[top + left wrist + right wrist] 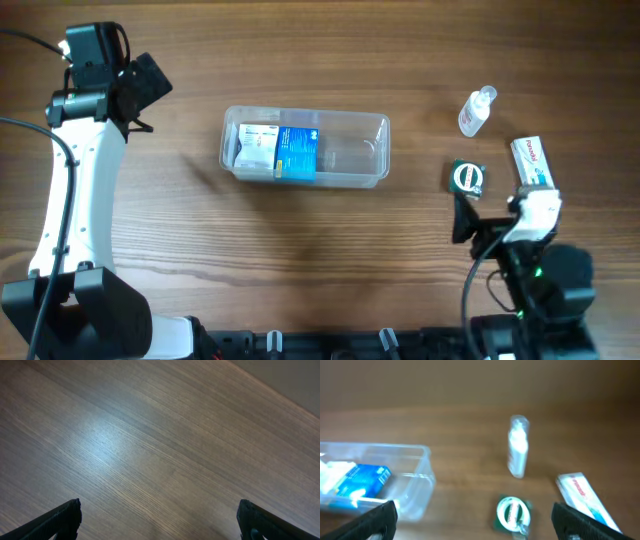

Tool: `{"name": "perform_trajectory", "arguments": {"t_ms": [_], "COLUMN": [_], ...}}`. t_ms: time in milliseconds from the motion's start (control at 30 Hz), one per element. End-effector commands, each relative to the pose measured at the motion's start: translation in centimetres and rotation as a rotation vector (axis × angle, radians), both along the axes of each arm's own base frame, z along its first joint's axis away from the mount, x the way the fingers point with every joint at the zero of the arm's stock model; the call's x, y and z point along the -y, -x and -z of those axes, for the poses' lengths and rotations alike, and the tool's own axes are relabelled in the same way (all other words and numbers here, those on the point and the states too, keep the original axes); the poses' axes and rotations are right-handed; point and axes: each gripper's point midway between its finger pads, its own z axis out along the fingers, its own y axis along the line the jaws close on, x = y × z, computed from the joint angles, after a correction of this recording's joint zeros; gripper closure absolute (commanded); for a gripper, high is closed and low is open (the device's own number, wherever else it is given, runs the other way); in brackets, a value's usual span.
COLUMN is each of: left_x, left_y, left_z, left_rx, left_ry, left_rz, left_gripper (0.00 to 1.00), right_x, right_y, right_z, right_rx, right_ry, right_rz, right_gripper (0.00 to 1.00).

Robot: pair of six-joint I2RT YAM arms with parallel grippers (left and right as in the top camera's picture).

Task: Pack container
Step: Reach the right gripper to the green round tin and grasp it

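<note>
The clear plastic container (pixel 370 150) lies at the table's middle with a blue box (pixel 297 152) and a white box (pixel 256 146) in its left half. It also shows in the right wrist view (pixel 417 480). A small clear bottle (pixel 476 110), a small green box with a white ring on it and a white box with red lettering (pixel 532 162) lie at the right. My right gripper (pixel 475 522) is open and empty just before the green box (pixel 512 512). My left gripper (pixel 160 520) is open and empty over bare wood at the far left.
The left arm (pixel 75 170) stands along the table's left side, and the right arm's base (pixel 535 285) is at the front right. Bare wood lies between the container and the right-hand items.
</note>
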Motion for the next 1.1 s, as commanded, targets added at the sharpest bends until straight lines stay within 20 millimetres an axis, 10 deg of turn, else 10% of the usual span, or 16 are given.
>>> {"name": "perform_trajectory", "arguments": {"t_ms": [0, 333, 1067], "left_x": [-0.3, -0.3, -0.3], "left_y": [0.0, 0.0, 0.0], "left_z": [-0.8, -0.8, -0.8], "left_rx": [0.017, 0.017, 0.017], "left_ry": [-0.009, -0.009, -0.009], "left_rz": [-0.003, -0.003, -0.003], "left_gripper": [0.0, 0.0, 0.0], "right_x": [1.7, 0.2, 4.1], "right_y": [-0.9, -6.0, -10.1], "right_z": [-1.3, 6.7, 14.7], "right_rx": [-0.149, -0.681, -0.839], "right_ry": [-0.023, 0.0, 0.022], "right_rz": [0.126, 0.077, 0.108], "right_gripper": [0.0, 0.0, 0.0]}}
